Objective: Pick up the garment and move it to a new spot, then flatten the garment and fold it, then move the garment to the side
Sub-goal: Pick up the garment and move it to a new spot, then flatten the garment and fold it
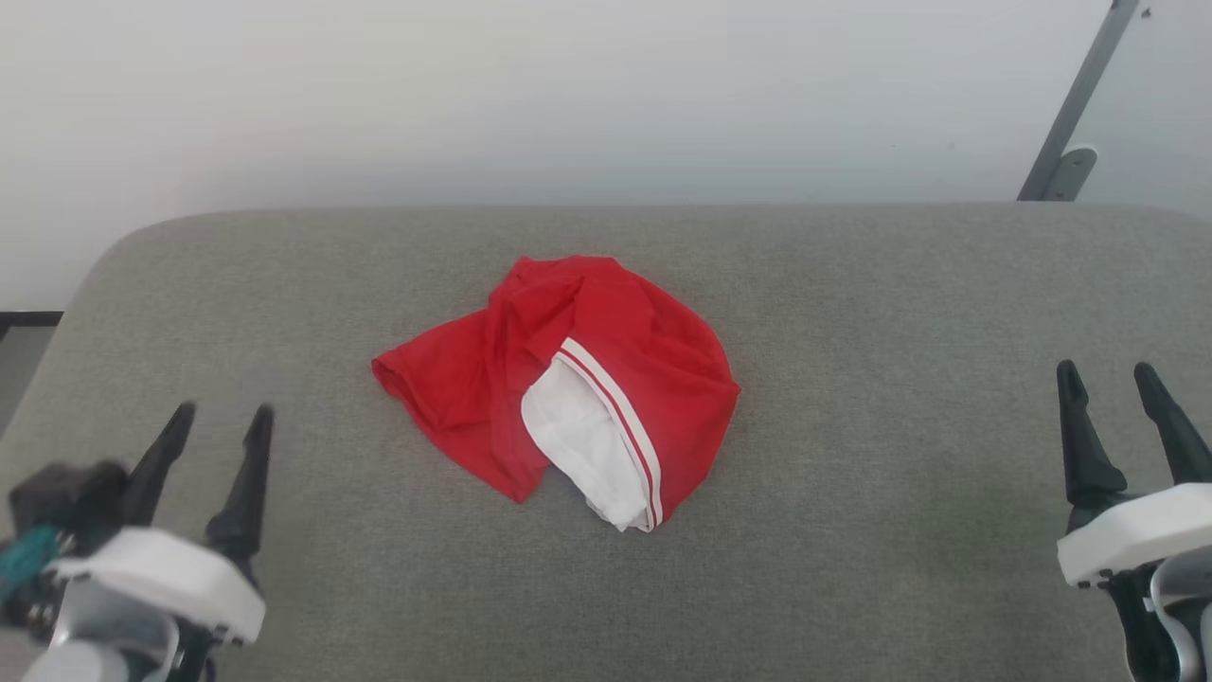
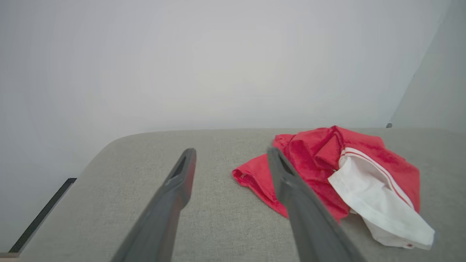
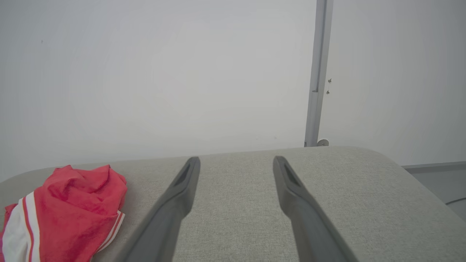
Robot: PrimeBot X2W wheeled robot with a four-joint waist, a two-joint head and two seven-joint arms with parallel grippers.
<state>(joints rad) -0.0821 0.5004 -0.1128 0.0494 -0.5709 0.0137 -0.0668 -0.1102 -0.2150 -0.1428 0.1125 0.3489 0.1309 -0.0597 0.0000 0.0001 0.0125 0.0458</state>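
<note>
While the garment (image 1: pixel 568 379) is found crumpled mid-way along the table (image 1: pixel 852 568), with the left hand (image 1: pixel 225 409) and right hand (image 1: pixel 1106 367) spread and empty, pick-up is judged pending and an inward reach required.

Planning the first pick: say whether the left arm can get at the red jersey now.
Probably yes. The left gripper is open, apart from the jersey, and just grey cushion lies between them; nothing stands in the way.
</note>
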